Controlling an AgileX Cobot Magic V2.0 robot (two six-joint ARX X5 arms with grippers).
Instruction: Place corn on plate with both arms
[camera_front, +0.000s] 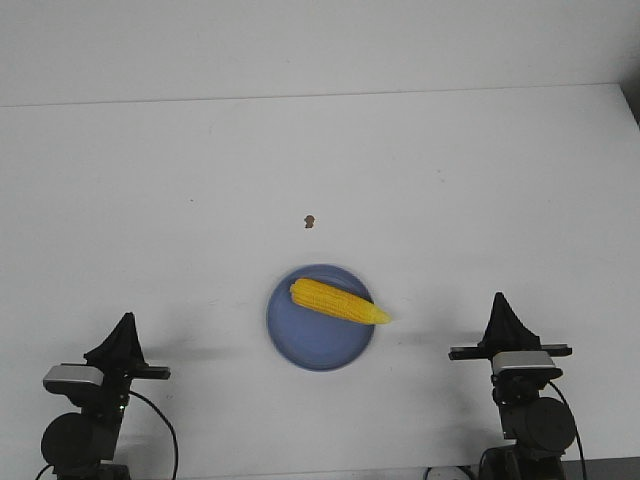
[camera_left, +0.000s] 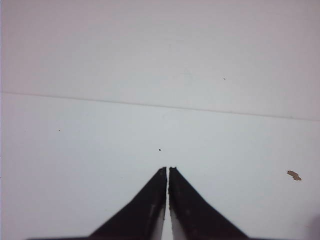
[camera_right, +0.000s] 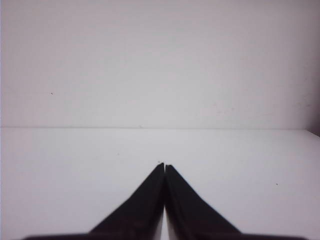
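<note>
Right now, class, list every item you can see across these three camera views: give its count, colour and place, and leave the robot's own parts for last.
Plate: one, periwinkle blue, on the table's near middle, between the two arms.
Corn: one, bright yellow, lying across the plate, pointed tip sticking out over the rim toward the right arm.
Small speck: one, brown, on the table beyond the plate; also in the left wrist view.
Table: one, white, filling the view.
Left claw: one, black, shut, near left, holding nothing.
Right claw: one, black, shut, near right, holding nothing.
</note>
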